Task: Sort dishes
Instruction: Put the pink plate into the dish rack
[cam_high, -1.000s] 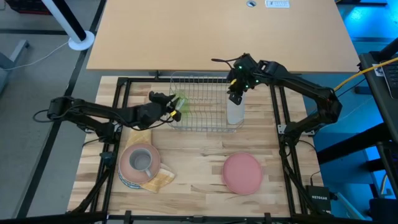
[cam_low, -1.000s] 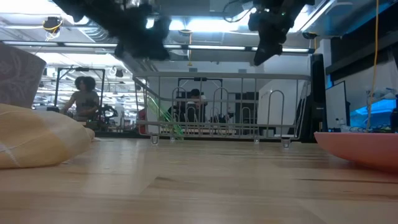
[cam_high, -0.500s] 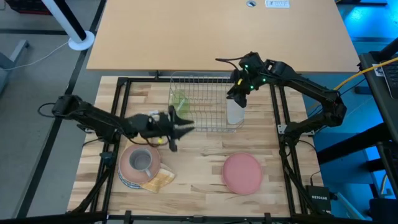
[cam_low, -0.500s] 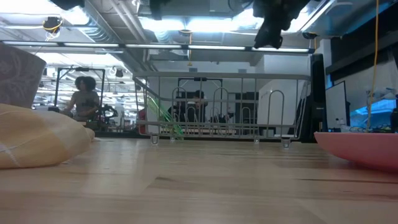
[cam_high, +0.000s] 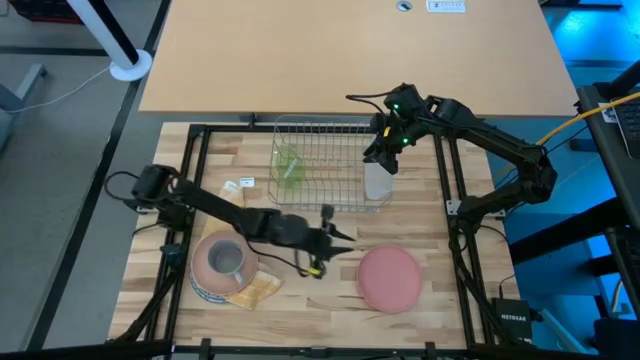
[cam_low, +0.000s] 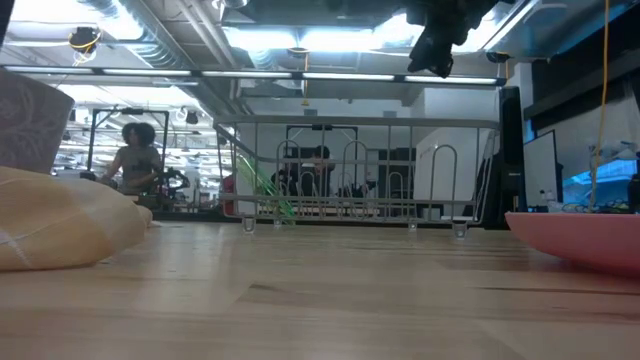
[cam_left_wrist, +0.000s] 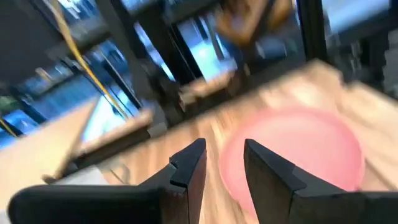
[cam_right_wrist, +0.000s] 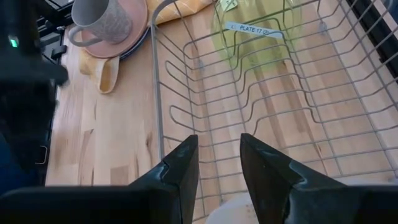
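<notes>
The left hand (cam_high: 345, 240), its fingers apart and empty, hovers just beside the pink plate (cam_high: 389, 278) near the table's front edge, a stiff, probably slippery and breakable dish best pinched at its rim, while the right hand (cam_high: 377, 152), also apart, waits above the wire rack (cam_high: 322, 168).

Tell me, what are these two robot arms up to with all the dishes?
They are sorting dishes into a wire rack. A green plate already stands in it. The left gripper, open and empty, reaches toward a pink plate lying on the table. The right gripper hovers open above the rack's right end, over a pale dish. A grey mug sits on stacked plates atop a yellow cloth, not yet sorted.
</notes>
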